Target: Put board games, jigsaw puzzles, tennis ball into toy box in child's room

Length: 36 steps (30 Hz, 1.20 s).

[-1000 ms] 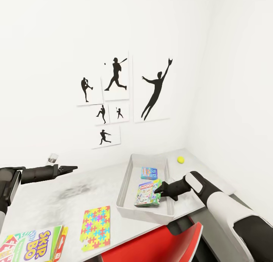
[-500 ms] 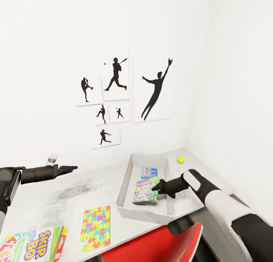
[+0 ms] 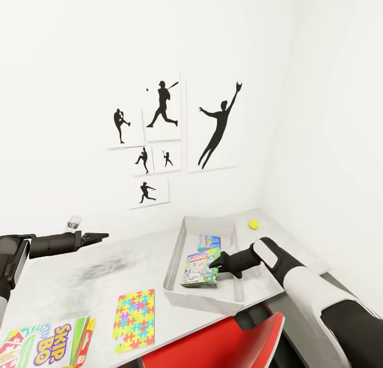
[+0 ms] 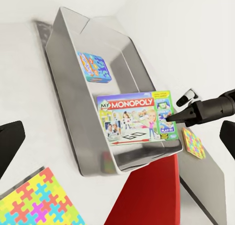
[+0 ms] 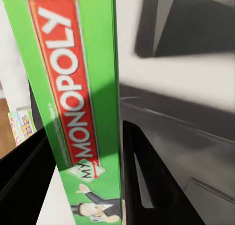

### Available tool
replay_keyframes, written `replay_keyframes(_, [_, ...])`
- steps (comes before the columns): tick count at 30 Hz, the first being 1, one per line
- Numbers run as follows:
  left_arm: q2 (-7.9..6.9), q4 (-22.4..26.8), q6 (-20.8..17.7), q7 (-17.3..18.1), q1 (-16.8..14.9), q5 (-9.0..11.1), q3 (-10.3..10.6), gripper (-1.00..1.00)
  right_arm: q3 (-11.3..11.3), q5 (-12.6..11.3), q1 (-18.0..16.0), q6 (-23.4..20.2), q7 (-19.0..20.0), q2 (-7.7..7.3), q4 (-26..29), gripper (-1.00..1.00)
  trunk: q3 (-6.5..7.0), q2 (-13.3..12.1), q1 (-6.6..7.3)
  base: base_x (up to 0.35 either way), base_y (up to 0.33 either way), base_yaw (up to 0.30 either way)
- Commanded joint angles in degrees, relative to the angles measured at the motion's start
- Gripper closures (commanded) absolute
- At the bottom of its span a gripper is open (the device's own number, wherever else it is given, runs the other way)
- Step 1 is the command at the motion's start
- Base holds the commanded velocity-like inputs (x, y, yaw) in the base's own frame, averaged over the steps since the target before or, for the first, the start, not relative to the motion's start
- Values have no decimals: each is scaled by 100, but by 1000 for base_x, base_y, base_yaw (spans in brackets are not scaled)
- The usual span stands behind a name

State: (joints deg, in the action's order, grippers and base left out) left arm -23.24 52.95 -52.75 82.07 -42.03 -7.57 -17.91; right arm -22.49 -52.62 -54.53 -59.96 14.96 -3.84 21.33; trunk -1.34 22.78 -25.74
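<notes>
At the near left corner of the desk (image 3: 133, 261), whose pale top is marbled with grey smudges, lies a pale green board game (image 3: 40, 346) printed with "SKIP-BO" in purple and yellow, partly cut off by the picture's edge. Just beyond it, near the front edge, a jigsaw puzzle (image 3: 135, 320) lies flat: a thin sheet of interlocking pieces in yellow, red, green, blue and pink. A red chair (image 3: 213, 344) back stands against the front edge.

Further along, toward the right end of the desk, sits the toy box (image 3: 175, 256), a light grey, thin-walled bin. Inside it the right gripper (image 3: 215, 262) is clamped on the edge of a white and green board game (image 3: 199, 269); the right wrist view shows the two black fingers (image 5: 147, 186) either side of its green spine with the red "My Monopoly" logo. The left wrist view shows its cover, with cartoon figures, tilted inside the bin. Behind it, on the box floor, a small blue and orange board game (image 3: 208, 242) lies flat.

The left gripper (image 3: 101, 235) hovers above the left part of the desk, holding nothing; whether its fingers are parted I cannot tell. A tennis ball (image 3: 254, 225), yellow-green, rests at the far right corner, near the wall. Black silhouette pictures (image 3: 165, 139) hang on the white wall behind.
</notes>
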Motion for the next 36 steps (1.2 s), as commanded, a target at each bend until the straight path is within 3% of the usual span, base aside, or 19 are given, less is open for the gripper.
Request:
replay_keyframes(1, [3, 5, -60, 52, -7, -60, -15, -100, -27, 41, -6, -4, 60, -5, 3, 100, -14, 14, -4, 0, 0, 0])
replay_keyframes(6, [3, 5, -60, 54, -7, -60, -12, -100, -27, 41, -5, -4, 59, -3, -4, 100, -14, 14, -4, 0, 0, 0])
replay_keyframes(7, [3, 5, -60, 54, -7, -60, -11, -100, -27, 41, -5, -4, 59, -2, -4, -100, -14, 14, -4, 0, 0, 0])
replay_keyframes(20, [3, 5, -60, 54, -7, -60, -18, -100, -36, 48, -5, -4, 60, -12, -3, -100, -14, 14, -4, 0, 0, 0])
replay_keyframes(26, [3, 5, -60, 48, -7, -62, -18, -100, -27, 59, -5, -4, 60, -88, 60, -100, -14, 14, -4, 0, 0, 0])
replay_keyframes(28, [-1, 5, -60, 50, -7, -61, -19, -100, -22, 51, 28, -4, 61, -112, 398, -100, -14, 14, -4, 0, 0, 0])
replay_keyframes(30, [-4, 5, -60, 52, -7, -60, -19, -100, -9, 25, 79, -4, 66, -147, 1096, -100, -14, 14, -4, 0, 0, 0])
replay_keyframes(33, [-5, 5, -60, 54, -7, -60, -22, -100, 18, -15, 134, -4, 62, -409, 2218, -100, -14, 14, -4, 0, 0, 0])
replay_keyframes(36, [-10, 5, -60, 54, -7, -60, -26, -100, 40, -140, 270, -4, 59, -593, 2867, -100, -14, 14, -4, 0, 0, 0])
